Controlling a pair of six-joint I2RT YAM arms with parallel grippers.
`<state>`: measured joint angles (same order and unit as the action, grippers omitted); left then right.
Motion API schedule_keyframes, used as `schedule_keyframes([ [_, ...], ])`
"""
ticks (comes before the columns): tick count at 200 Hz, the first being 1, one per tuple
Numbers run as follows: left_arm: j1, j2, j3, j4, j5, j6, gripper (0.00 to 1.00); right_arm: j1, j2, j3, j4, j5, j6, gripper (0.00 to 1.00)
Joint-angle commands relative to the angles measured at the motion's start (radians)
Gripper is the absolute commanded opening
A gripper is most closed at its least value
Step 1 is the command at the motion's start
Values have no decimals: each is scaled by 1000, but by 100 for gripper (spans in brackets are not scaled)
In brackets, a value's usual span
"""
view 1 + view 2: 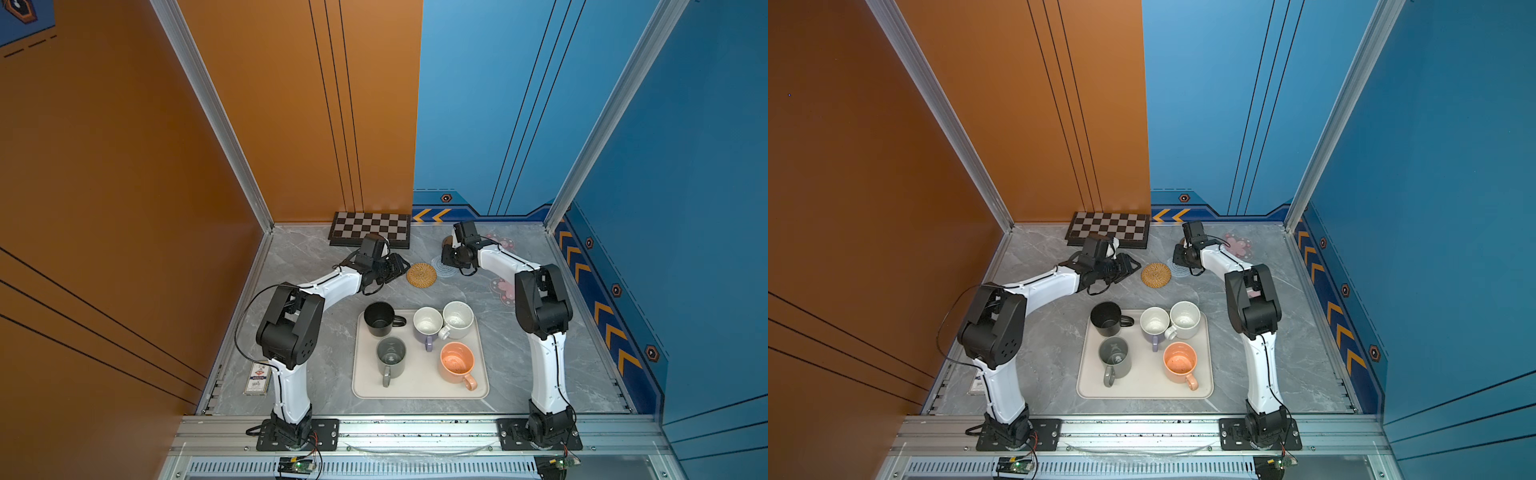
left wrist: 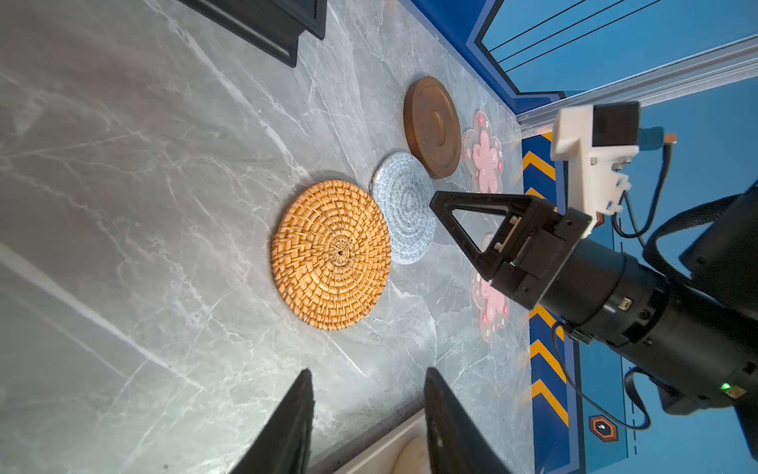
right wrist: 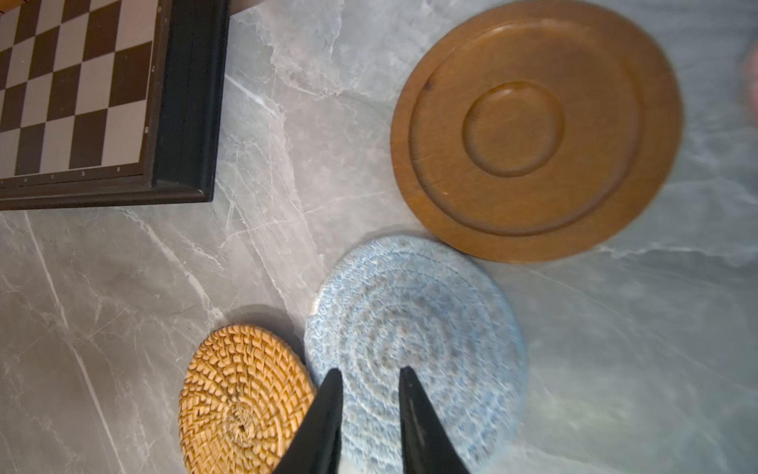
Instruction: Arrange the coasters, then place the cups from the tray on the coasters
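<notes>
**Coaster-arranging step: right pincer poised over the blue crochet coaster**

The grey marble bench (image 1: pixel 328 374) carries the cream tray (image 1: pixel 419 376) at its near middle. A chequered board (image 1: pixel 370 230) lies far beyond the tray's far-left corner.

All five mugs stand upright on the tray. The black mug (image 1: pixel 379 318), lavender mug (image 1: pixel 427 324) and speckled cream mug (image 1: pixel 457 319) are along the far edge. The grey mug (image 1: pixel 390 356) and peach mug (image 1: pixel 456 361) are nearer.

Every coaster lies beyond the tray's far edge:
- the rattan coaster (image 1: pixel 421 274) is opposite the tray's middle;
- the blue crochet coaster (image 3: pixel 410 336) is farther toward the tray's right side, edge to edge with both its neighbours;
- the wooden disc (image 3: pixel 533 127) is farther out again;
- two pink flower coasters (image 2: pixel 484 156) (image 2: pixel 490 299) lie beyond the tray's far-right corner.

The right pincer (image 3: pixel 370 371) hangs over the crochet coaster with its jaws narrowly apart and nothing seen between them. Whether the tips touch it I cannot tell. The left pincer (image 2: pixel 368 371) hovers beyond the tray's far-left corner, part-open and empty.

The coasters look half arranged. The next move likely calls for catching the soft crochet edge and drawing it clear of the rattan and the disc, so that each mug has room.
</notes>
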<state>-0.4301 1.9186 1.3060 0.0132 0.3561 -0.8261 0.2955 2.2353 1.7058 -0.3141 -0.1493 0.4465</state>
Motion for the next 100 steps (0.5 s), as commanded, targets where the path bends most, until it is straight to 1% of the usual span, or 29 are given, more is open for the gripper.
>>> schedule_keyframes([
  [1,8,24,32,-16,-15,24,45,2,54,38,-4,-6,23,27],
  [26,11,27,35,-16,-14,24,45,5,74,58,-44,18,16,25],
  [43,14,28,35,-16,-15,24,45,4,63,32,-60,51,1,25],
  [100,12,24,27,-31,-15,26,45,-34,-28,-139,-80,121,-34,24],
])
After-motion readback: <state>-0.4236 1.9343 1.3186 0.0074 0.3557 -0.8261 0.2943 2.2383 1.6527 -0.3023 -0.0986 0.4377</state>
